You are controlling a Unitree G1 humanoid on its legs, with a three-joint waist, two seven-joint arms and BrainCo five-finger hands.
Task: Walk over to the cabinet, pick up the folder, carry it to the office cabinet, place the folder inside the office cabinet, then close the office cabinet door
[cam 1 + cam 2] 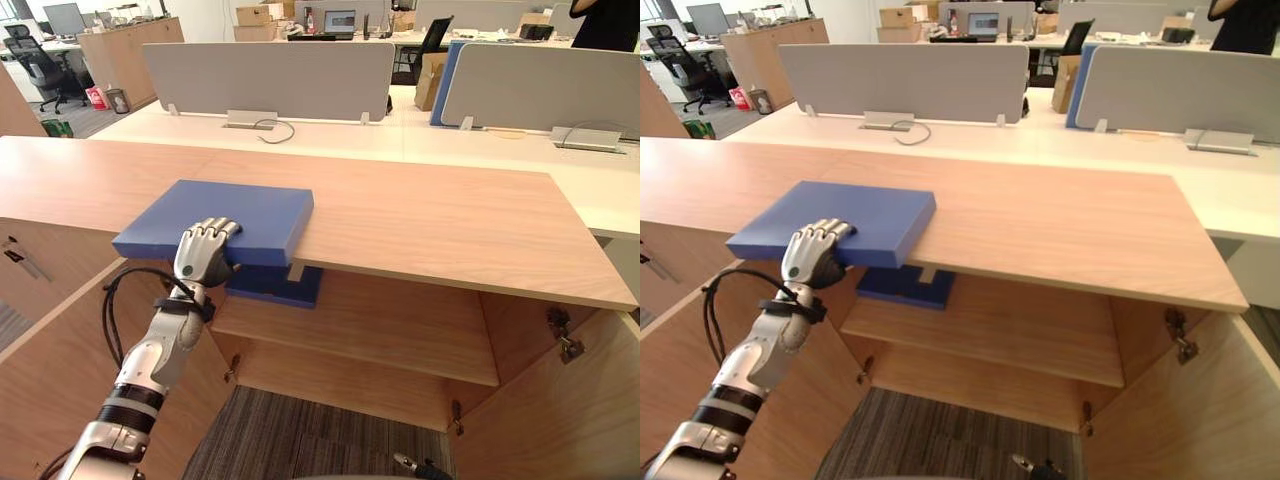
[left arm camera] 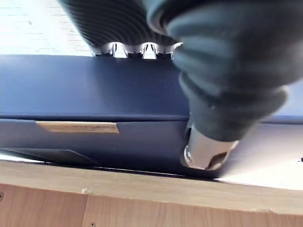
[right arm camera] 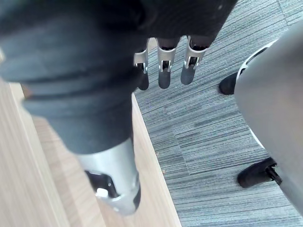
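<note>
Left eye view: the left hand (image 1: 205,250) is clamping the near edge of a blue folder (image 1: 225,215), with its fingers curled over the top. The folder is lying flat on the wooden tabletop (image 1: 430,220) of a cabinet, its near corner jutting out past the front edge. A second folder (image 1: 280,286) is resting on the shelf (image 1: 380,325) just below. Grey dividers (image 1: 270,80) are standing on the desks behind.

Right eye view: the cabinet's doors are hanging open, one (image 1: 1185,420) at the right and one (image 1: 680,390) at the left beside the reaching arm.

Left wrist view: the fingers (image 2: 118,49) are lying along the folder's upper face (image 2: 94,85) while the thumb (image 2: 206,151) is pressing in from underneath, pinching it.

Right wrist view: the right hand (image 3: 161,71) is hanging over grey carpet (image 3: 203,132), with its fingers relaxed, apart and holding nothing, next to a wooden panel (image 3: 28,170).
</note>
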